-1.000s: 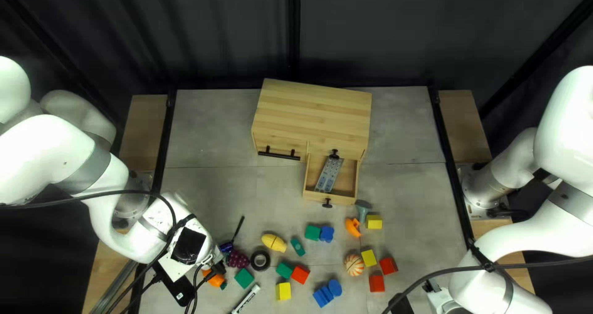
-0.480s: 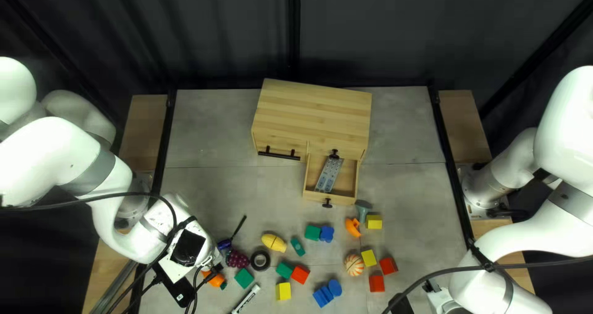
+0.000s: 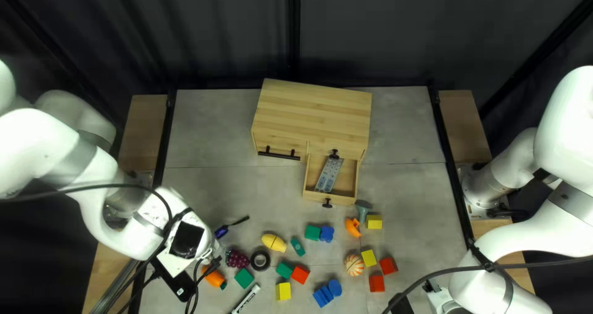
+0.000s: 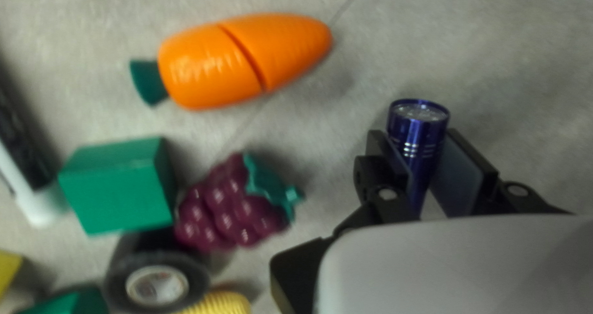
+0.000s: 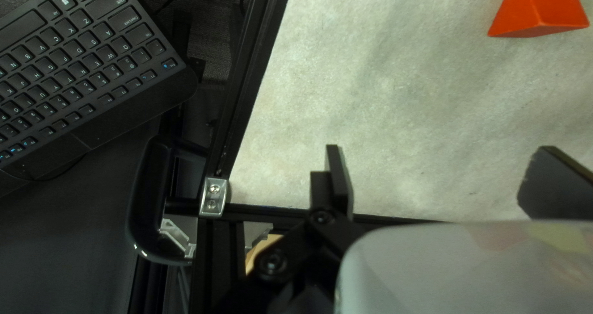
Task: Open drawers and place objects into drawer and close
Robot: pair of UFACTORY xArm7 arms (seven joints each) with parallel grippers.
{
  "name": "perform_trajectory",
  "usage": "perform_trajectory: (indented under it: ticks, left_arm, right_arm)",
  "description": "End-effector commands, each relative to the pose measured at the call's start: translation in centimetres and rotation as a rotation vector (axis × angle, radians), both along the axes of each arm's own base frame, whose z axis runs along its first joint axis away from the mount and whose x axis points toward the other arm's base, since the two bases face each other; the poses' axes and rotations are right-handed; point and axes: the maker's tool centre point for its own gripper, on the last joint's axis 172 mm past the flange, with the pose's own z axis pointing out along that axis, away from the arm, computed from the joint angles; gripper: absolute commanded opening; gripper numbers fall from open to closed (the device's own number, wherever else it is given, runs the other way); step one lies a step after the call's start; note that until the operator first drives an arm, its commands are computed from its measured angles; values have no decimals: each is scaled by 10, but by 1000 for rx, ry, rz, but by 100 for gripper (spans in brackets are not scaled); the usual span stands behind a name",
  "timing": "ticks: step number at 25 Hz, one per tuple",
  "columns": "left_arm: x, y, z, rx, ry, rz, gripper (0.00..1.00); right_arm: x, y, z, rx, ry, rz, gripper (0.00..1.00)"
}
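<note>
Clasping a blue metal cylindrical flashlight (image 4: 417, 132) in the left tool (image 3: 216, 250), at eight o'clock from the open pale-wood drawer (image 3: 341, 200); holding the right tool (image 3: 431, 287) wide between four and five o'clock.

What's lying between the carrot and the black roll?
The left wrist view shows grapes and a green block between the carrot and the black roll.

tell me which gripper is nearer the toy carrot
Left. The left gripper is close beside the toy carrot, on the table's left side; the right gripper is well away toward the table's right side, beyond the red blocks.
</note>
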Motion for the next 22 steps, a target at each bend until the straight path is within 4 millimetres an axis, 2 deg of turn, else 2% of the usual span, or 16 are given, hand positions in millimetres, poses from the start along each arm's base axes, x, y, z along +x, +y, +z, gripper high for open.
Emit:
perform_trajectory:
  ticks: [1, 4, 6, 7, 10, 13, 18, 22]
  left_arm:
    - [35, 9, 36, 24, -38, 38, 0]
    - [62, 20, 50, 49, -52, 44, 0]
    - [93, 32, 60, 68, -74, 48, 0]
    - [97, 33, 61, 72, -79, 47, 0]
    - [140, 43, 66, 79, -116, 45, 0]
    - [175, 44, 67, 66, -155, 46, 0]
    - [213, 40, 62, 34, -193, 84, 0]
    - [232, 46, 56, 13, -223, 140, 0]
  right_arm:
    - [0, 0, 0, 0, 0, 0, 100]
    - [0, 0, 0, 0, 0, 0, 100]
    - [0, 0, 0, 0, 0, 0, 100]
    - [0, 0, 0, 0, 0, 0, 100]
    - [0, 0, 0, 0, 0, 0, 100]
    - [0, 0, 0, 0, 0, 0, 100]
    - [0, 0, 0, 0, 0, 0, 100]
    - [0, 0, 0, 0, 0, 0, 100]
